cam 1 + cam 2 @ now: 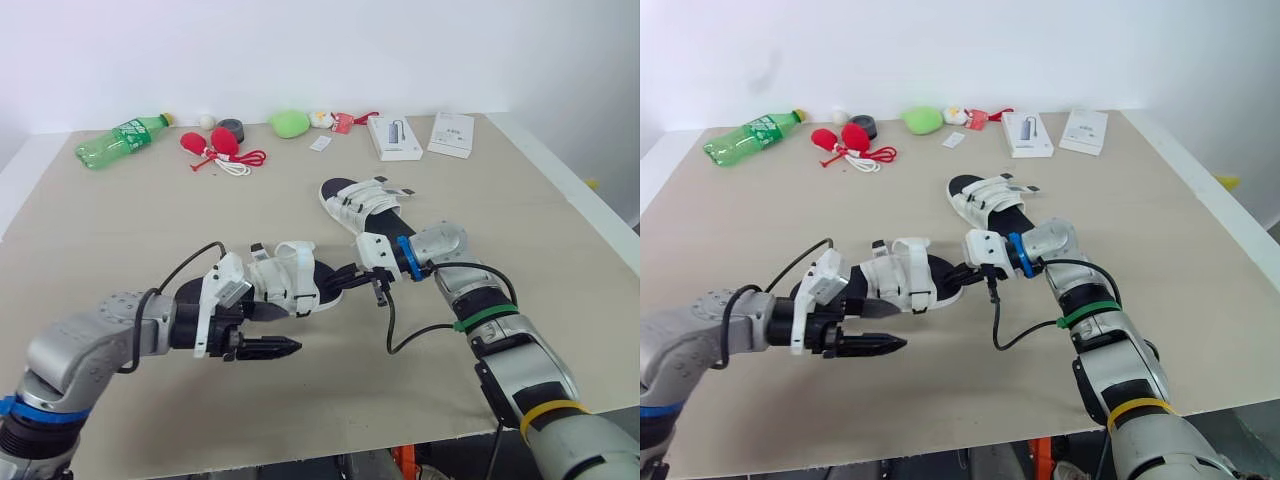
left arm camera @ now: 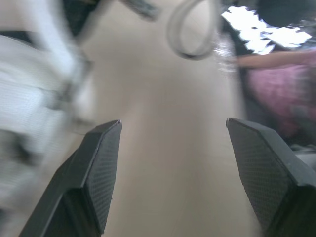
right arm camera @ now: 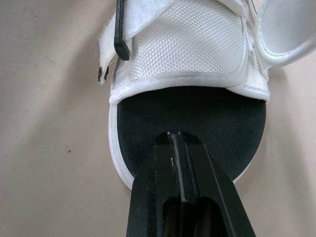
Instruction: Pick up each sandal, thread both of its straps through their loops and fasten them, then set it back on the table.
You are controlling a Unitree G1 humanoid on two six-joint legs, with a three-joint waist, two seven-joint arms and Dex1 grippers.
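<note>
Left eye view: two white sandals with black soles lie on the tabletop (image 1: 100, 230), and neither one is lifted.
Near sandal: the near sandal (image 1: 290, 278) is flat on the tabletop in the middle of the frame, between the two tools.
Far sandal: the far sandal (image 1: 362, 203) lies a little above and to the right of the middle, with no tool on it.
Left tool: the left tool (image 1: 280, 347) is left of the middle and just below the near sandal. The left wrist view shows its two fingers wide apart with bare tabletop between them, so it holds nothing.
Right tool: the right tool (image 3: 172, 136) has its fingers pressed together. Its tip is over the toe end of the near sandal's black footbed, and it seems to clamp nothing. Whether it touches the footbed cannot be told.
Straps: in the right wrist view a strap end (image 3: 121, 34) with a black tab hangs loose at the side of the near sandal. The far sandal's strap ends stick out toward the right; its loops are too small to judge.
Progress: the task looks to be at an early step. No sandal appears fastened, so lifting, threading all straps but the near sandal's front one, fastening and setting down remain.
Other things: a green bottle (image 1: 120, 140) and small items along the upper edge are well apart from the work.
</note>
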